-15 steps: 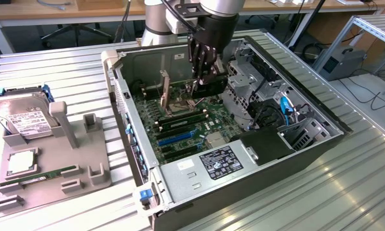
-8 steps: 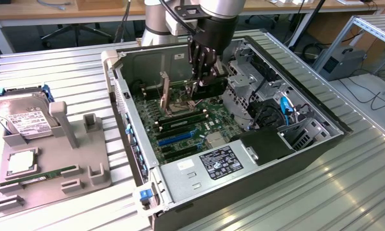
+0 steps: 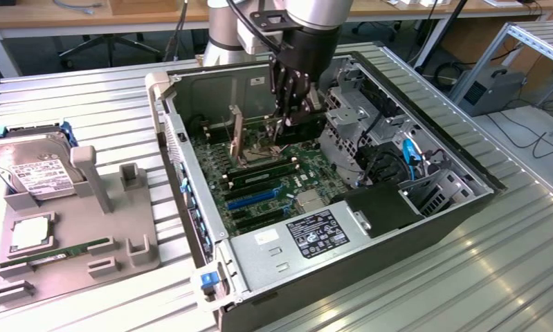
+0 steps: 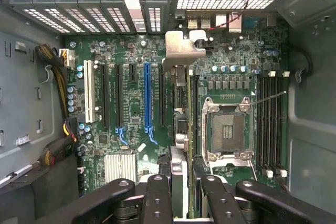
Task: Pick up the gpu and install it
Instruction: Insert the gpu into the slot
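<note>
hand (image 4: 181,182) apparently clamping gpu (image 4: 180,77) above motherboard (image 4: 126,103)

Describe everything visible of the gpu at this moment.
The gpu is a thin card seen edge-on, with a green board edge, a dark block and a silver metal end bracket. It stands upright over the motherboard inside the open computer case, held between the fingers of the gripper. Whether it is seated in a slot cannot be told.

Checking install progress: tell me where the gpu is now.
The gpu is held edge-on in the end effector, above the motherboard inside the open computer case.
</note>
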